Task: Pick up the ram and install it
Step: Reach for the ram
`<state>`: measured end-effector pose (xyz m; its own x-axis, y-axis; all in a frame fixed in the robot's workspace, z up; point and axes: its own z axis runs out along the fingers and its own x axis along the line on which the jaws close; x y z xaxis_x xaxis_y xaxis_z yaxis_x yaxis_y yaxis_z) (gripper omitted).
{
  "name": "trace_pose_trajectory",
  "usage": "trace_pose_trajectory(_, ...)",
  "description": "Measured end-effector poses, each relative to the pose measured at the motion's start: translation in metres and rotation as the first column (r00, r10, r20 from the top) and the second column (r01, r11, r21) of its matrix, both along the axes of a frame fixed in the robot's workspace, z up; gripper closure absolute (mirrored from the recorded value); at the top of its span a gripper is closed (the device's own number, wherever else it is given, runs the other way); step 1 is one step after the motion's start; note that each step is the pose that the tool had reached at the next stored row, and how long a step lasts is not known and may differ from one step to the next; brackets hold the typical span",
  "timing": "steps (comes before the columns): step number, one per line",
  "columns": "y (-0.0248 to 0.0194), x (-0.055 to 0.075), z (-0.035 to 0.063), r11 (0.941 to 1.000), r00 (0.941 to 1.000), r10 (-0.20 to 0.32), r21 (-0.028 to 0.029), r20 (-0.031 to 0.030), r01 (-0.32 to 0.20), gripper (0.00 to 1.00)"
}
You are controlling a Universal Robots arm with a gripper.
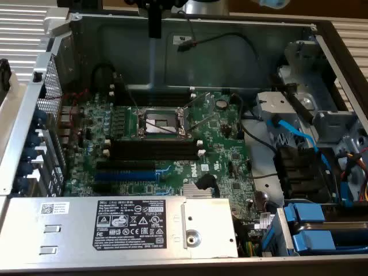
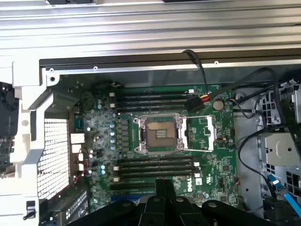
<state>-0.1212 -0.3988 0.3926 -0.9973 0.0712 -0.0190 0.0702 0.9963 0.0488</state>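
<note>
The ram is out of view. My gripper [image 1: 154,33] hangs at the top of the exterior view, high over the open computer case. In the wrist view, the gripper [image 2: 164,183] has its black fingers pressed together, shut, with nothing visible between them. Below lies the green motherboard [image 1: 224,144] with its open CPU socket [image 1: 161,122]. Black memory slots [image 1: 152,150] with white end clips run on the near side of the socket, and another set [image 2: 153,101] runs on its far side. The fingertips sit over the board just past the nearer slots [image 2: 155,168].
A silver power supply [image 1: 138,227] with a label covers the case's near edge. Blue drive caddies [image 1: 310,221] and a blue cable [image 1: 293,135] sit on the exterior view's right. A blue expansion slot [image 1: 123,174] and loose black cables [image 1: 230,37] lie inside the case walls.
</note>
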Motion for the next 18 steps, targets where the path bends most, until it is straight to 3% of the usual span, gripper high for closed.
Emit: trace_pose_trajectory(18,0.0,0.0,0.0034,1.0,1.0,0.0,-0.0003,-0.0048,0.0,0.9)
